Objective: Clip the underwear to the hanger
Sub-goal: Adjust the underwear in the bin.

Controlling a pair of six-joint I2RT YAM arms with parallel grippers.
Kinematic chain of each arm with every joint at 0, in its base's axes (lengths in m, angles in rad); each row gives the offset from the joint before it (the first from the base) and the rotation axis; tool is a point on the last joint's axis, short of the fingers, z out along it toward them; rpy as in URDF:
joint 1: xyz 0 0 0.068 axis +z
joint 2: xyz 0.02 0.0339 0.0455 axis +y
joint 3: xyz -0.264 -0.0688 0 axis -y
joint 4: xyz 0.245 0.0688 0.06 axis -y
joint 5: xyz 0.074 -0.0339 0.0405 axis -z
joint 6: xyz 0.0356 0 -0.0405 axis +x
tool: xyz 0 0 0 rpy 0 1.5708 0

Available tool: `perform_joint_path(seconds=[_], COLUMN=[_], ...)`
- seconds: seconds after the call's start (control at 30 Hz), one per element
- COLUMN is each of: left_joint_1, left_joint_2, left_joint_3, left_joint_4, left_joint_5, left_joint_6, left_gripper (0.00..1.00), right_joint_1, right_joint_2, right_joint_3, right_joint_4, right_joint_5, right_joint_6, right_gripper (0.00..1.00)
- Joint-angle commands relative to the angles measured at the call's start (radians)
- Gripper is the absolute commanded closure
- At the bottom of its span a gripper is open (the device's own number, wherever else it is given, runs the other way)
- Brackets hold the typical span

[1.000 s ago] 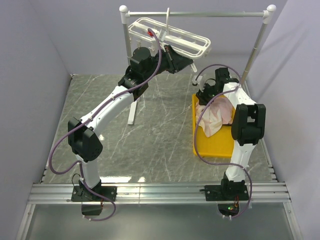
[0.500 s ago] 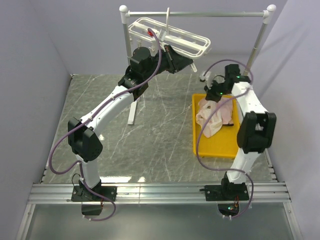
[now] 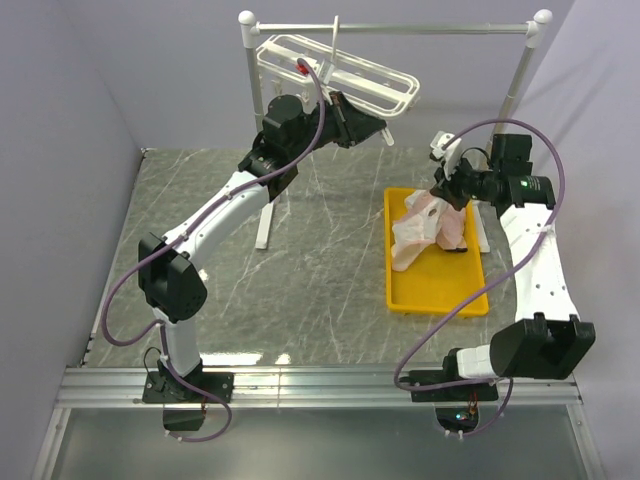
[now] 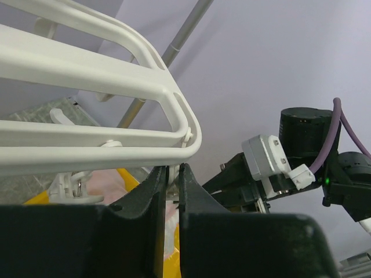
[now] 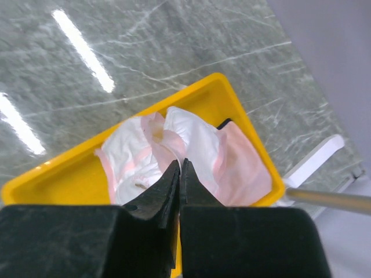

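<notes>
Underwear (image 3: pixel 425 232): pale pink bundle above yellow tray (image 3: pixel 440 300), pinched in closed right hand (image 5: pixel 181 163). Hanger (image 4: pixel 87 87): partly cut off; left hand (image 4: pixel 172 171) narrow on white clip (image 4: pixel 171 178), mostly hidden.

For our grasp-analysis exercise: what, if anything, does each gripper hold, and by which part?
The left gripper pinches a clip dangling under the hanger's end. The right gripper appears shut on a fold of the underwear, over the yellow tray.

top: looked down from behind | left wrist: faced up, near hanger (image 4: pixel 116 147) | right wrist: looked down on tray (image 5: pixel 64 185), top's too
</notes>
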Motion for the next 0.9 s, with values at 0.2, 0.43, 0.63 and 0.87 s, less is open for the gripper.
perform_joint_path(seconds=[0.2,0.43,0.63,0.87], left_joint_1=[0.005,0.005,0.005,0.005], left_joint_2=[-0.009,-0.003,-0.001,-0.003], left_joint_3=[0.028,0.028,0.031,0.033], left_joint_4=[0.047,0.047,0.036,0.039], left_joint_5=[0.013,0.014,0.016,0.017], left_joint_6=[0.007,-0.001,0.007,0.011], left_gripper=[1.0,1.0,1.0,1.0], right_joint_1=[-0.164,-0.24,-0.289,-0.394], right_joint_2=[-0.08,-0.071,-0.071,0.032], right_joint_3=[-0.161,-0.34,-0.402,-0.315], right_joint_4=[-0.043,-0.112,0.036,0.074], right_joint_5=[-0.136,-0.122,0.009,0.074], right_joint_6=[0.14,0.016,0.065,0.117], right_gripper=[1.0,1.0,0.89,0.83])
